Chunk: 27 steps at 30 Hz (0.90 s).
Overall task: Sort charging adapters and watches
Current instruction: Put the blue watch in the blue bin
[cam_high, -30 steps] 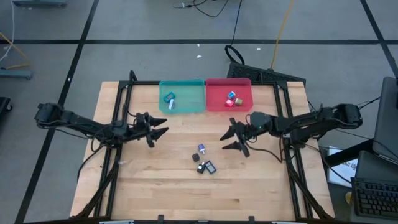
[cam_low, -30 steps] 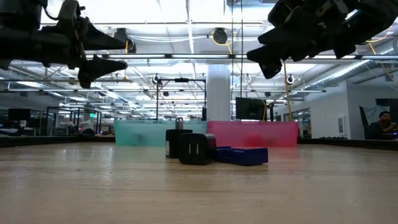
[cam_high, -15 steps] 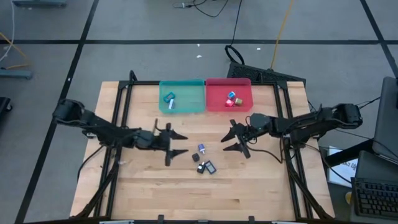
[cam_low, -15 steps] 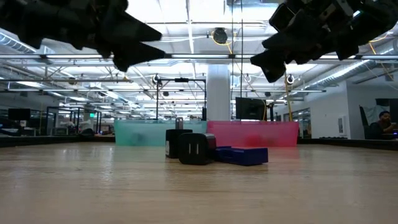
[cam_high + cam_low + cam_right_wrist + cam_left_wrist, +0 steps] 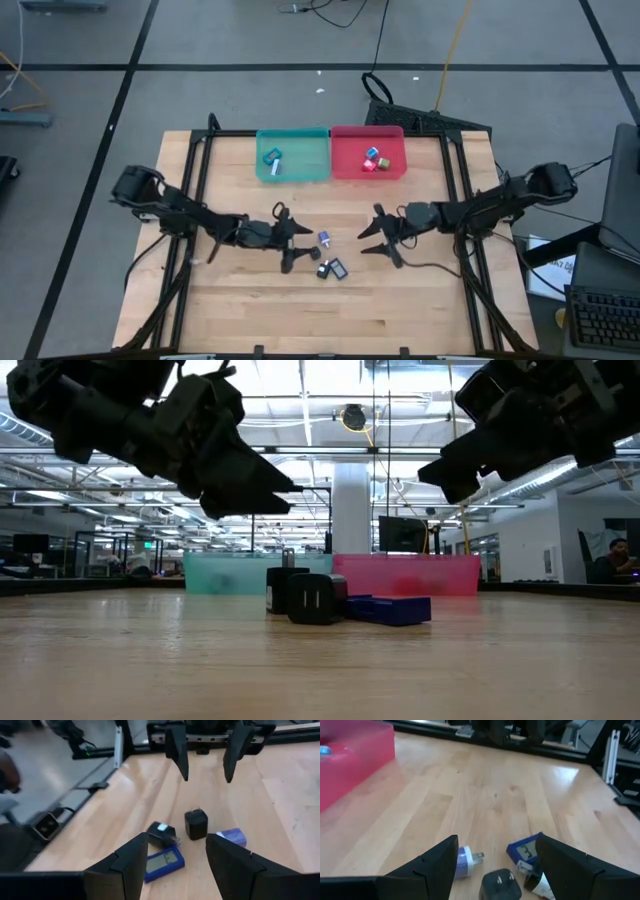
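Four small pieces lie bunched at the table's middle. They are a purple-and-white charging adapter [image 5: 325, 239] [image 5: 465, 861], two black adapters [image 5: 319, 261] [image 5: 196, 823] [image 5: 161, 834] and a dark blue watch [image 5: 338, 268] [image 5: 162, 862]. My left gripper [image 5: 297, 245] [image 5: 497, 842] hovers open just left of them, pointing at them. My right gripper [image 5: 365, 242] [image 5: 177, 839] hovers open just right of them. The teal tray [image 5: 292, 176] holds a teal watch [image 5: 272, 155] and a whitish strip [image 5: 275, 168]. The red tray [image 5: 345, 150] holds a few coloured adapters [image 5: 373, 159].
The two trays sit side by side at the far edge of the wooden table [image 5: 240, 310]. A black frame [image 5: 195, 180] runs along the table's left and right sides. Bare wood lies near and to both sides of the pile.
My left gripper has swept from the table's left toward the right and the near edge, coming down beside the pile. My right gripper has shifted a little toward the near edge and lower. The pieces on the table have not moved.
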{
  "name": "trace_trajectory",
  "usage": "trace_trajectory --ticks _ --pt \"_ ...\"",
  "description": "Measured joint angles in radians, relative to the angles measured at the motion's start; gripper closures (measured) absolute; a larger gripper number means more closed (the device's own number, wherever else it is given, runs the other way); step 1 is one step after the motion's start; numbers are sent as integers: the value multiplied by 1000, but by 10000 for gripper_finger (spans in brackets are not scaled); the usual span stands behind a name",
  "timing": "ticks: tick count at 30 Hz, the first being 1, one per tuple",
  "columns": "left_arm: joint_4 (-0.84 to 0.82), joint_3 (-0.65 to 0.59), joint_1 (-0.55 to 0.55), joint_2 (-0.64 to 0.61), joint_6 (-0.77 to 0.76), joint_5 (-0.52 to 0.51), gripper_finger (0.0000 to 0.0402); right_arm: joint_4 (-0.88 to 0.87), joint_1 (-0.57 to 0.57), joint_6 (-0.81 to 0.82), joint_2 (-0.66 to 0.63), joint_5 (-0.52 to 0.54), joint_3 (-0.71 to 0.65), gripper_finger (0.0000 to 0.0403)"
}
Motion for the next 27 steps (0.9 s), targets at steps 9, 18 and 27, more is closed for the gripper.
trace_trajectory --ticks 9,18,27 --pt "-3 7 2 23 -4 -4 133 16 111 66 216 202 78 211" --pt "-1 6 2 23 -5 -13 133 -161 145 33 450 209 286 211" --pt "-6 6 2 23 -11 -13 133 -397 147 11 471 318 341 211"
